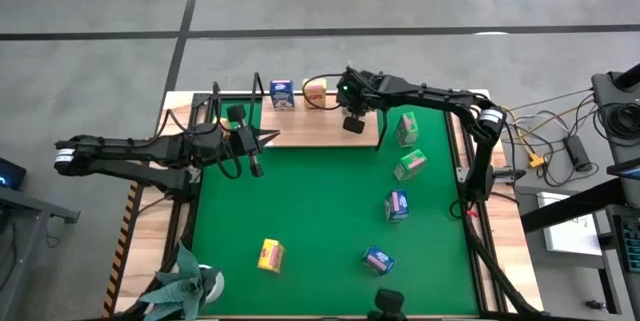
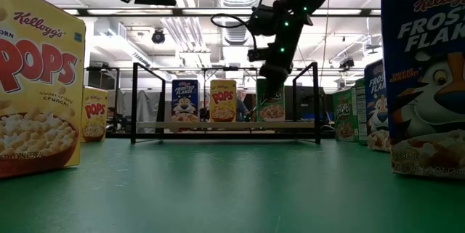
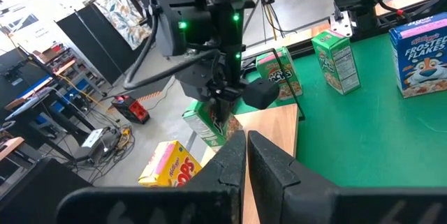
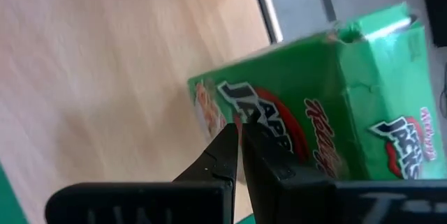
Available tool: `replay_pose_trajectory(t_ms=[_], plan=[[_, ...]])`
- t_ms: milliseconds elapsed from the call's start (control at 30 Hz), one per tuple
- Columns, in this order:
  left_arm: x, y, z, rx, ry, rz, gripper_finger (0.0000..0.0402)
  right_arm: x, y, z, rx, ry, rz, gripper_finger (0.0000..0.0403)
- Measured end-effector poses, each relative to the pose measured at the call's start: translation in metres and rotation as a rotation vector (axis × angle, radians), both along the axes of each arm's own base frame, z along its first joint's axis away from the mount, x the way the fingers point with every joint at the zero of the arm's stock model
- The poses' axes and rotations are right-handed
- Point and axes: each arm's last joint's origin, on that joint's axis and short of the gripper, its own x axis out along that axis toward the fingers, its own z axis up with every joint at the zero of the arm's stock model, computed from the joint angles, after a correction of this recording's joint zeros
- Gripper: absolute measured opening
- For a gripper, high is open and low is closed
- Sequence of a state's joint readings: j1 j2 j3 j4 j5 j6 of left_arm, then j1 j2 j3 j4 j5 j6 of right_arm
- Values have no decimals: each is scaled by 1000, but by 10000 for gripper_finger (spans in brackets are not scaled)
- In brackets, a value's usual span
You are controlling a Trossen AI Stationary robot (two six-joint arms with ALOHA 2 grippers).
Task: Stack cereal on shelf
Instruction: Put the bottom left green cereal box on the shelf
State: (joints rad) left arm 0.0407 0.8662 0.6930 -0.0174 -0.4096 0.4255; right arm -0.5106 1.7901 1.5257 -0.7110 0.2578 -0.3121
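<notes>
Wooden shelf (image 1: 300,126), green cereal box (image 4: 328,112) just beyond right gripper (image 4: 241,137), jaws pressed together.

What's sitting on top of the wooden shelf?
A blue box, a yellow box and a green box stand on the shelf. The right arm covers the green box's top.

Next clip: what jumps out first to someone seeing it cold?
The right gripper hangs over the shelf, shut, at the top of a green box standing beside a yellow box and a blue box. More boxes lie scattered on the green mat.
</notes>
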Motion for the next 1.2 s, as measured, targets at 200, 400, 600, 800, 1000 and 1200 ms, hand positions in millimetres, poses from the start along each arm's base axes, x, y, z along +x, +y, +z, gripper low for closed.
replay_pose_trajectory(t_ms=[200,400,600,800,1000,1200], plan=[[0,0,0,0,1,0,0,-3,4,-8,79,11,33,13],[0,0,0,0,1,0,0,-5,5,-25,78,7,36,13],[0,0,0,0,2,0,0,-4,3,-32,25,-14,19,13],[0,0,0,0,2,1,0,-5,2,-33,-11,-2,12,13],[0,0,0,0,2,0,0,-4,2,-33,-8,-15,-3,13],[0,0,0,0,2,1,0,-3,1,-32,-10,-50,-38,13]])
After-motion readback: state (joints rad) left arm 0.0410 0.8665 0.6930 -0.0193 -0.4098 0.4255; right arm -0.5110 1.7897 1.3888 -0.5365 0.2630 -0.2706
